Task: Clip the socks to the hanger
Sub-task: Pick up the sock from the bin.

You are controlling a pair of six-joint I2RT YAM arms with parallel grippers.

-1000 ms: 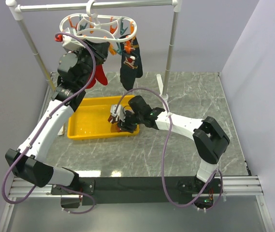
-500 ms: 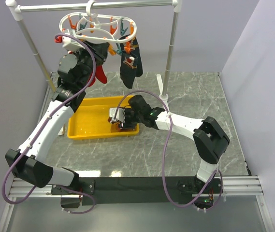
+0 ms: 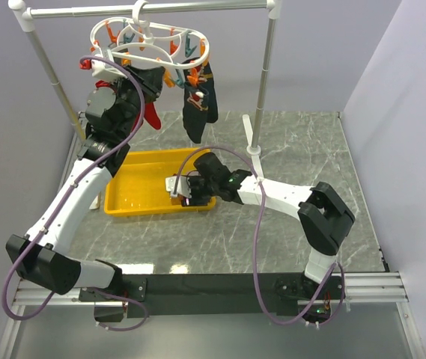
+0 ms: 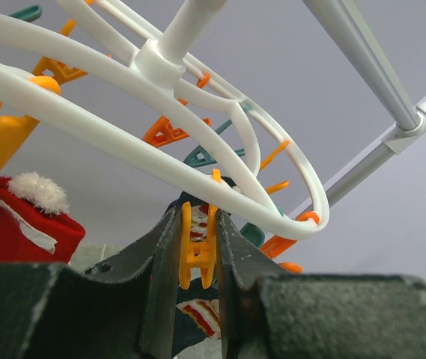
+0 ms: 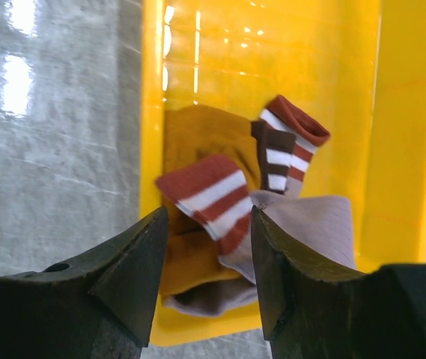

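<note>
**Table and stand.** The marble-patterned table (image 3: 295, 142) carries the white stand (image 3: 266, 75) at the back and the yellow tray (image 3: 123, 203) in front of it.

**Hanger.** The hanger (image 3: 151, 41) hangs by its hook from the stand's rail and looks tilted in the overhead view. More than two socks are already pegged to it: two dark socks (image 3: 198, 105) and red ones (image 3: 151, 116).

**Left gripper.** My left gripper (image 3: 155, 77) is raised to the ring. In its wrist view the fingers (image 4: 156, 269) are pressed together on an orange clothespin (image 4: 198, 250) that dangles below the frame. I cannot tell whether the pin's mouth is sprung open.

**Right gripper.** My right gripper (image 5: 209, 224) hovers low over the tray's corner, jaws apart and holding nothing.

**Loose socks.** The loose socks (image 5: 220, 202) lie heaped beneath the right gripper. I see a mustard one, grey-beige fabric and rust, brown and white striped cuffs, all overlapping.

**Risks, as I judge them.**
- Because the heap overlaps, closing here could lift two socks, or catch only a fold that slips out on the way up.
- The hanger hangs free. Any pull from the left arm could swing it, drag the pin out of the fingers, or shake the pegged socks loose.
- If the pin is not squeezed fully, the cuff will not seat.
</note>
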